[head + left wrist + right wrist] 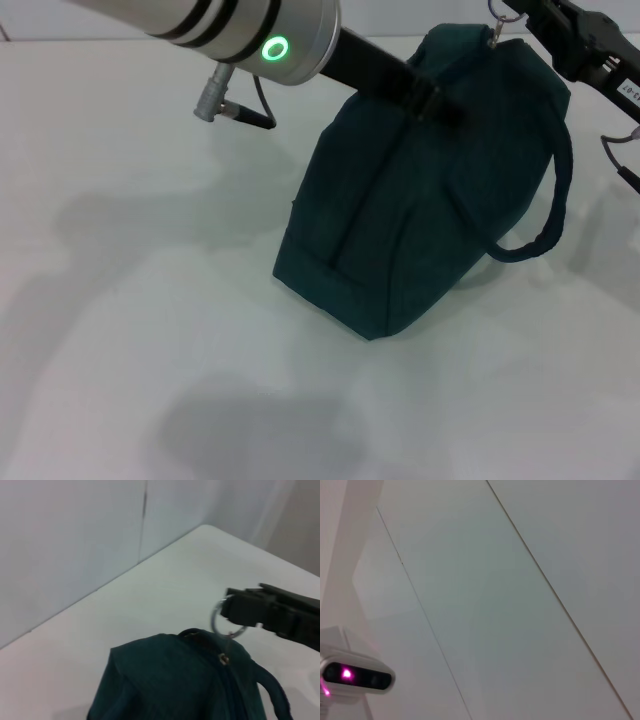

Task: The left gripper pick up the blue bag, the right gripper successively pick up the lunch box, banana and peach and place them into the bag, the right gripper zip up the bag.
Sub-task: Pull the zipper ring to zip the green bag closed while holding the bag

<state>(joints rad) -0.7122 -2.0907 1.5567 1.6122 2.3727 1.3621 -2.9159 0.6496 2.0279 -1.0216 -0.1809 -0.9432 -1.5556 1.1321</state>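
Bag (420,200) upright on table (150,330), zipped ridge running from near-left to far-right. Left gripper (432,100) clamped on ridge mid-top. Right gripper (235,611) at far end, pinching zipper ring (222,622).

We see a plain white worktop (150,330) carrying soft grey shadows, with pale panelled walls (70,545) rising toward twelve o'clock.

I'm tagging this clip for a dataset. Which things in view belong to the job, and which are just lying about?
Job:
blue bag
zipper ring
left gripper, on the bag's top
right gripper, on the ring

Just there:
white table
robot-mounted camera unit
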